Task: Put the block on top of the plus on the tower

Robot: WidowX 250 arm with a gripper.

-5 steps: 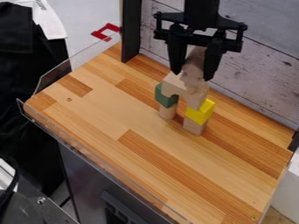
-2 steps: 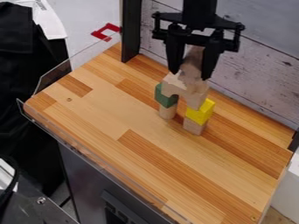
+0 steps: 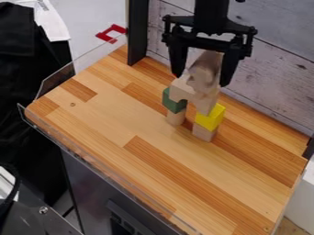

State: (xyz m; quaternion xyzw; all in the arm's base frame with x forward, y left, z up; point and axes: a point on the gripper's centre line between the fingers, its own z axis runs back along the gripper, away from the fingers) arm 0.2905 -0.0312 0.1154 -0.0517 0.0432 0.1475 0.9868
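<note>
The fingers of the black gripper [image 3: 201,81] have spread wider since the last frame, and the jaws now stand apart on either side of the tower's top, released, with a gap showing beside the wood. Below the jaws, the tower holds its place on the table [image 3: 116,119]: the pale arch [image 3: 182,87] bridges two columns, one with the green block [image 3: 173,102] and the other with the yellow block [image 3: 210,117]. Between the jaws, the pale top block [image 3: 210,58] stays up, leaning slightly, apparently resting on the plus [image 3: 199,81], which sits just under it at fingertip level. So the placing looks done, and only the withdrawal seems left. That calls for a straight, slow lift; a sideways brush by either finger could tip the block or pull the plus along.
</note>
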